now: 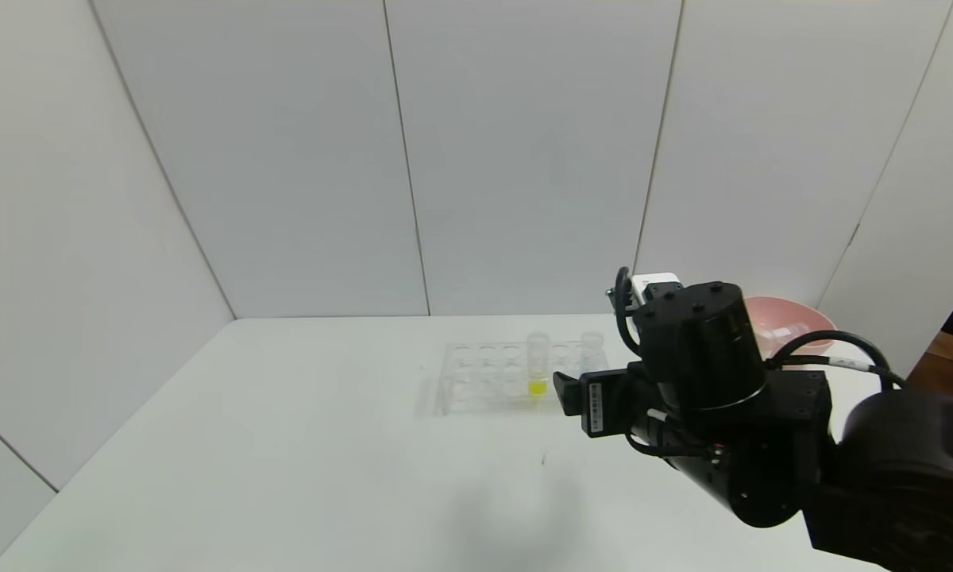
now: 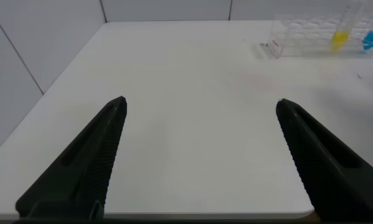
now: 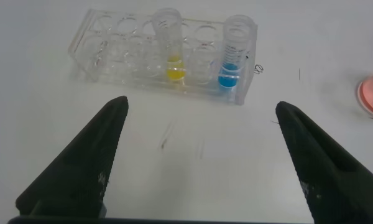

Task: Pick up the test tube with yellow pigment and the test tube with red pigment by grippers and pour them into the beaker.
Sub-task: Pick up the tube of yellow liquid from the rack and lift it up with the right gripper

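The test tube with yellow pigment [image 1: 537, 367] stands upright in a clear rack [image 1: 480, 380] at the middle of the table. It also shows in the right wrist view [image 3: 171, 53] and, far off, in the left wrist view [image 2: 340, 36]. My right gripper [image 3: 199, 106] is open and empty, hovering over the table just in front of the rack; in the head view it [image 1: 569, 392] sits right of the yellow tube. My left gripper [image 2: 202, 102] is open and empty over bare table, far from the rack. The red-tipped tube and the beaker are out of view.
A blue-tipped tube [image 3: 234, 53] stands in the rack's end hole beside the yellow one. A pink bowl [image 1: 790, 324] sits at the back right, partly behind my right arm. White walls enclose the white table [image 1: 286, 445] at the back and left.
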{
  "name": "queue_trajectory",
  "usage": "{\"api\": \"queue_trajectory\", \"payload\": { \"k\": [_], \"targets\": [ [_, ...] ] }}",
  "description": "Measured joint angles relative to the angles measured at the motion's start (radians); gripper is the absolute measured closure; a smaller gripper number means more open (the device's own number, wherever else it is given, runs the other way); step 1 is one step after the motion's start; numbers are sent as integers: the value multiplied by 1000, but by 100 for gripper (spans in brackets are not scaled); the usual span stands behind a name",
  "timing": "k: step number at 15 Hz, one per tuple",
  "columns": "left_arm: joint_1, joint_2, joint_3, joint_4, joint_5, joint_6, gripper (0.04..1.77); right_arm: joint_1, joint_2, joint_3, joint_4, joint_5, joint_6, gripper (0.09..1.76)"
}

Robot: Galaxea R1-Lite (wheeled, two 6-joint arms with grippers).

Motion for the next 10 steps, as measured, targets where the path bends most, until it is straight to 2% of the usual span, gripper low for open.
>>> {"api": "queue_trajectory", "payload": {
  "k": [10],
  "targets": [
    [0,0,0,0,0,0,9,22,285,-269,-7,-107,43,15]
  ]
}}
